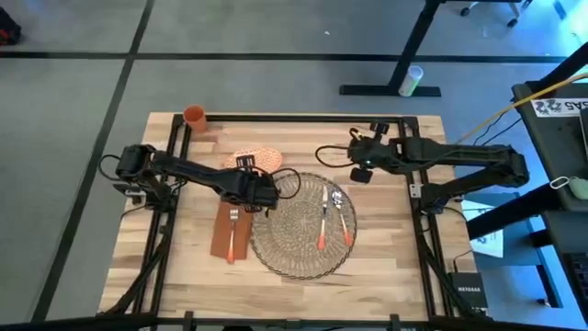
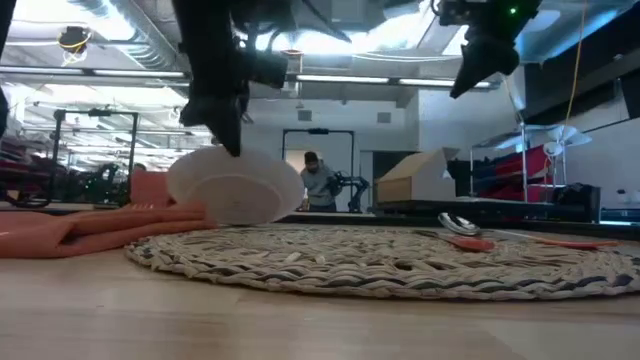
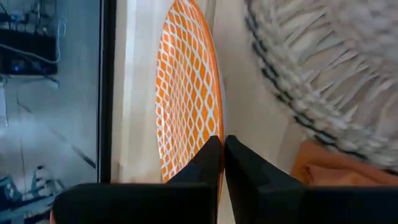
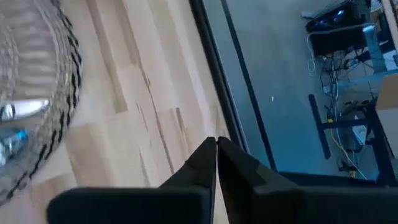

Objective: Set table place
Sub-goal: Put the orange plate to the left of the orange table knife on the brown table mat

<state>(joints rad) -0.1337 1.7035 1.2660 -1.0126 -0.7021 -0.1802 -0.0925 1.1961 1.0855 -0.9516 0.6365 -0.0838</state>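
Left of centre in the overhead frame, we see the left gripper (image 1: 260, 190) clamped on the rim of an orange-patterned plate (image 1: 256, 161), tilted on edge beside the woven straw placemat (image 1: 299, 241). The placemat lies mid-table (image 1: 386, 267), carrying two orange-handled utensils (image 1: 334, 221). At upper right, the right gripper (image 1: 359, 158) hovers, fingers pressed together, empty.

Counter (image 1: 386, 267) of light planks crossed by black rails. Lying on it: mat (image 1: 303, 246) near the middle, toward the front edge; napkin (image 1: 230, 235) just beside it on the left; cup (image 1: 194, 116) at the far left corner.
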